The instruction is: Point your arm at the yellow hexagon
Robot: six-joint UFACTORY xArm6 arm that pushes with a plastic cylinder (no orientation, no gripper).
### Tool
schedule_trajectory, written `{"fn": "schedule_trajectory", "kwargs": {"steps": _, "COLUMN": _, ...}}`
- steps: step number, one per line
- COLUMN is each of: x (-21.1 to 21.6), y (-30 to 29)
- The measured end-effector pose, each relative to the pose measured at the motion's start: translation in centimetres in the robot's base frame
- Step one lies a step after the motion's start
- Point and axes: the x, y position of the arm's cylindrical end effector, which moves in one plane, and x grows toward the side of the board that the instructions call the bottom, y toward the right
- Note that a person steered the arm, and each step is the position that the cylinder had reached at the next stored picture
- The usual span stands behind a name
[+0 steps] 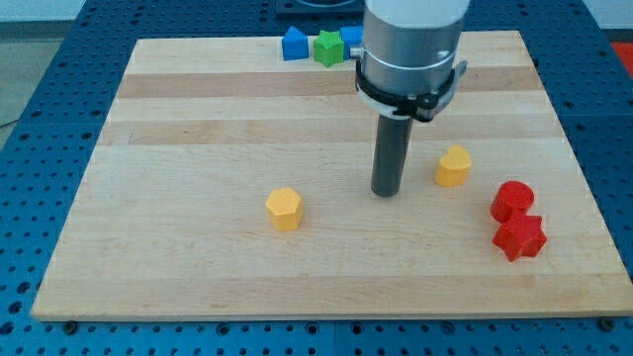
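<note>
The yellow hexagon point(284, 209) sits on the wooden board point(198, 119), left of centre toward the view's bottom. My tip point(385, 193) rests on the board near the middle, about a hundred pixels to the right of the hexagon and a little higher in the view, apart from it. A second yellow block point(453, 166), with a peaked top, stands just right of my tip, not touching it.
A red cylinder point(512, 200) and a red star point(519, 237) sit close together at the right. A blue block point(294, 44), a green star point(327, 47) and another blue block point(350, 39) line the board's top edge, partly behind the arm.
</note>
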Motion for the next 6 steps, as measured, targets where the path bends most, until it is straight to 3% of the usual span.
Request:
{"fn": "schedule_trajectory", "kwargs": {"steps": 2, "x": -2.7, "y": 11.2}}
{"fn": "schedule_trajectory", "kwargs": {"steps": 3, "x": -2.7, "y": 13.3}}
{"fn": "schedule_trajectory", "kwargs": {"steps": 4, "x": -3.0, "y": 10.8}}
{"fn": "schedule_trajectory", "kwargs": {"steps": 6, "x": -3.0, "y": -10.2}}
